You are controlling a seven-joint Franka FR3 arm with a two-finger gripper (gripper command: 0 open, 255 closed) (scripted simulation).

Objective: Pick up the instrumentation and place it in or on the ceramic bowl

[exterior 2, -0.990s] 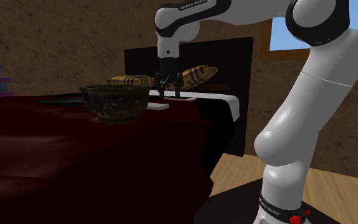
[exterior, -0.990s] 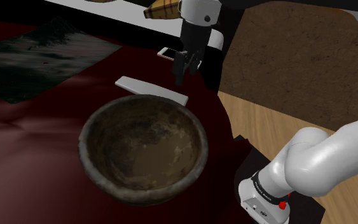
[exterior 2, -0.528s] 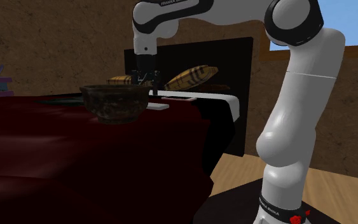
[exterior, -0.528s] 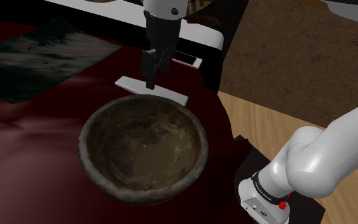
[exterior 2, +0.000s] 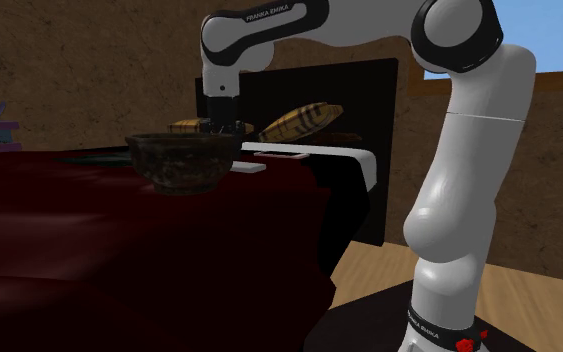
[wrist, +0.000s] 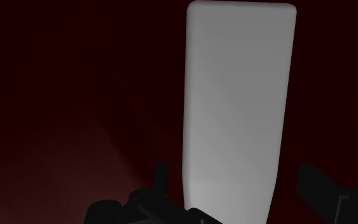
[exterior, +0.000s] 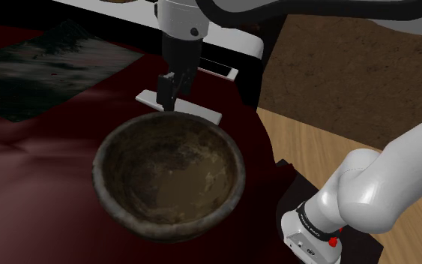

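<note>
The bowl (exterior: 127, 214) is bare inside. Behind it the white slab (exterior: 199, 112) lies lengthwise left to right, with the gripper (wrist: 238, 186) spread wide astride it.

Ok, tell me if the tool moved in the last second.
Yes. In the shoulder view the tool went left, from the phone to over the white slab.

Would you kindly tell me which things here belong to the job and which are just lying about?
For the job: flat white slab; brown bowl; claw, open over the slab's end.
Just lying about: phone; striped pillow; dark mat.
</note>
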